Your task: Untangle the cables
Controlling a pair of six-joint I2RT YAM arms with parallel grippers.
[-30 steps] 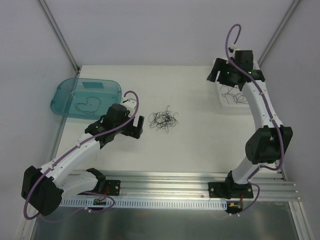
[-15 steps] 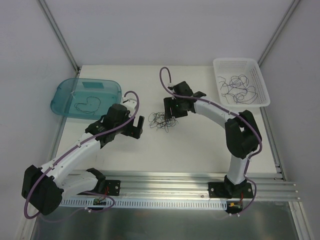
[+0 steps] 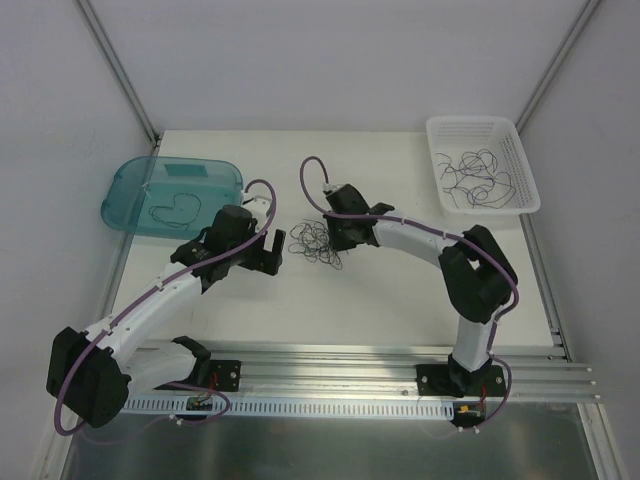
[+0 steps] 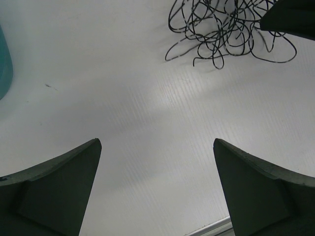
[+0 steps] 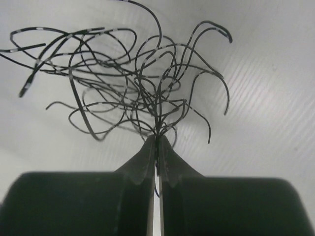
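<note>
the left fingers (image 3: pixel 268 252) are spread wide above the worktop (image 3: pixel 400 300), just left of the tangle, and hold nothing. the right fingers (image 5: pixel 157 142) are pressed together, pinching a few strands on the right side of the tangled cables (image 3: pixel 313 243), which lie on the middle of the worktop. in the right wrist view the loops fan out away from the pinch point. farther back, a teal tray (image 3: pixel 122 192) at the left edge carries one loose cable (image 3: pixel 176 208). a white basket (image 3: pixel 470 122) at the far right corner contains several separated cables (image 3: pixel 475 168).
</note>
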